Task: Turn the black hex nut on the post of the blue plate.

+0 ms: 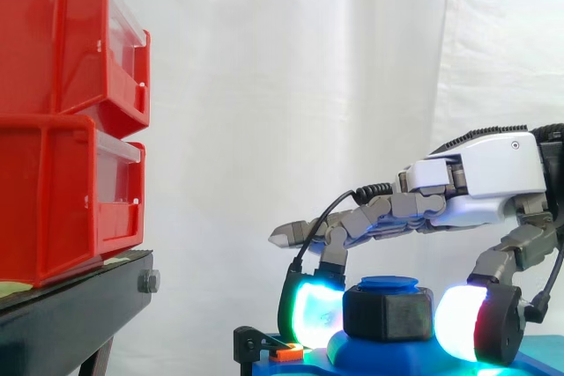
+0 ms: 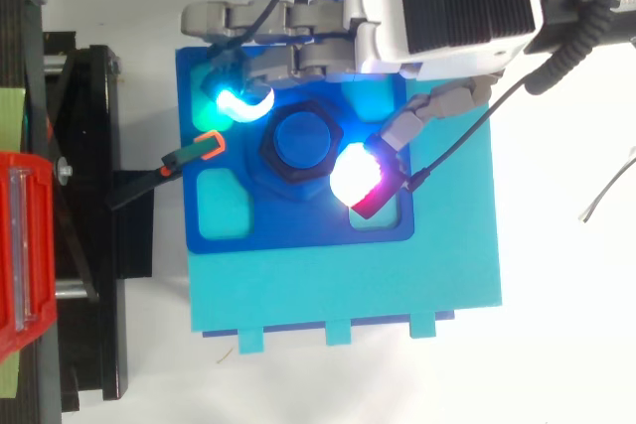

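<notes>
The black hex nut (image 1: 388, 313) sits on the blue post (image 2: 303, 138) at the middle of the blue plate (image 2: 298, 225). My hand (image 1: 493, 173) reaches in from the right, just above the plate. One curled finger has its cyan-green pad (image 2: 238, 101) against the nut's far-left side. The thumb's white-red pad (image 2: 358, 176) presses on the near-right side, so the nut is pinched between them. The other fingers stretch out straight above and past the nut.
The blue plate lies on a turquoise base (image 2: 348, 285). An orange clip (image 2: 207, 146) sticks out at the plate's left edge. To the left are stacked red bins (image 1: 62, 112) on a black stand (image 1: 70, 314). A white curtain hangs behind.
</notes>
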